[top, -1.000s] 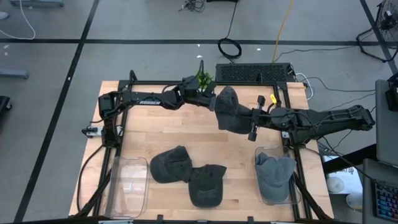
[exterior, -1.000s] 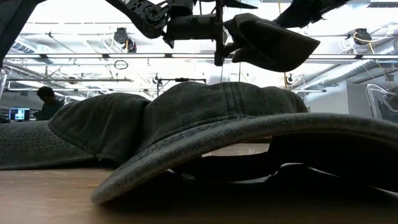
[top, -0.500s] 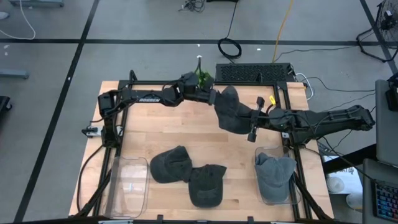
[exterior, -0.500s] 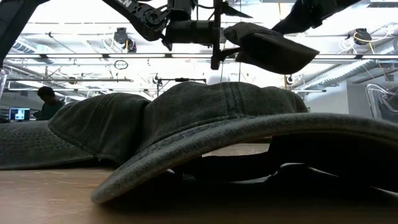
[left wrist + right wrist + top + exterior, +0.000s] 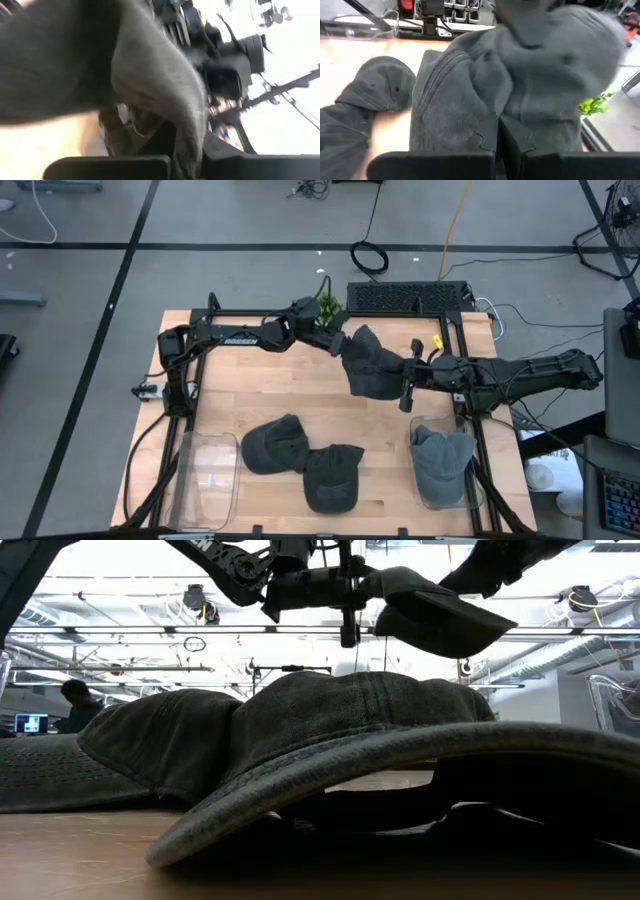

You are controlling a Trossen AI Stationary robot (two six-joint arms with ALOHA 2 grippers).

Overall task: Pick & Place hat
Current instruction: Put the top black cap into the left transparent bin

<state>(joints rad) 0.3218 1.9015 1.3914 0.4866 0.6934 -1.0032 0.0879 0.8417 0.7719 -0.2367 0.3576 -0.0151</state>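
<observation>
1. High view: I hold the grey hat (image 5: 372,365) in the air above the far half of the bench (image 5: 250,395), between my two arms. My left hand (image 5: 343,346) pinches its far-left edge, and my right hand (image 5: 406,388) pinches its near-right edge. The long axis of the hat runs from one hand to the other. The bin (image 5: 440,465) at the near-right corner, which already has a hat in it, lies nearer to my right arm.
2. Low view: the hat (image 5: 425,610) hangs high above two other hats (image 5: 330,740) lying on the bench.
3. Left wrist view: my fingers are pressed together on a fold of hat (image 5: 155,85).
4. Right wrist view: my fingers are closed on the grey cloth (image 5: 520,85).
</observation>
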